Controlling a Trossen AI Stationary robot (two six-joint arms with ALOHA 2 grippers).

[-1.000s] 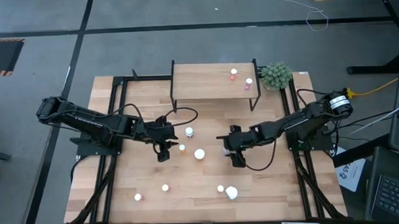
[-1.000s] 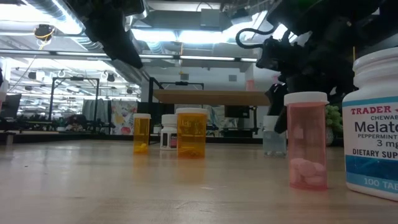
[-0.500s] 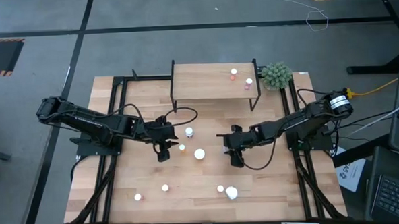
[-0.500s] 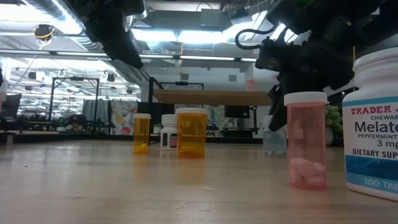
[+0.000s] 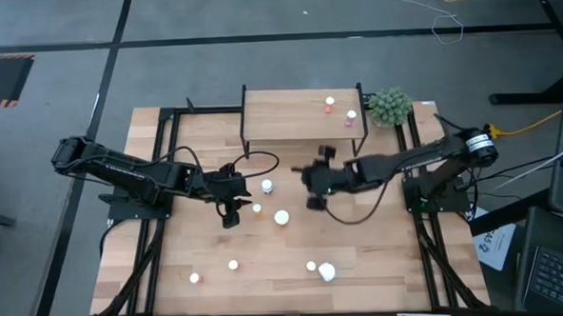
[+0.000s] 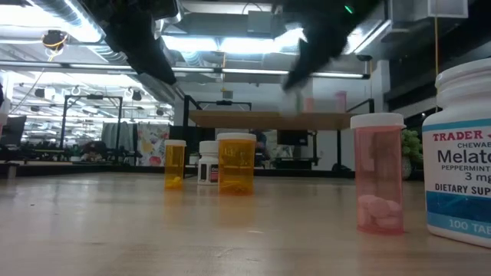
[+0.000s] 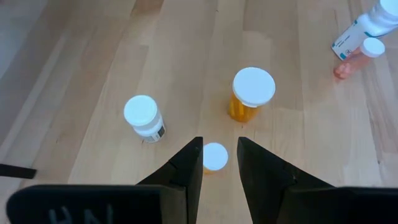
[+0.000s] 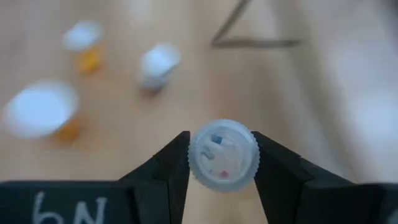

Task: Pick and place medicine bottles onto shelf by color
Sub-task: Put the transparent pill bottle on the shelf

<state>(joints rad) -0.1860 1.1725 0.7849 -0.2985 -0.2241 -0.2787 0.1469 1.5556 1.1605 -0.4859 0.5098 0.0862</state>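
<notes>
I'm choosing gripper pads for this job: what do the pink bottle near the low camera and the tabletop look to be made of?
Pink bottle: apparently translucent, glossy plastic, since tablets show through its wall, with an opaque white cap. Tabletop: seemingly wood planks with a smooth, slightly shiny finish; grain and plank seams show.

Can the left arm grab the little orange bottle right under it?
Probably yes. The left pincer hangs open right over the small orange bottle, and the wider orange bottle and white bottle stand apart from it.
</notes>
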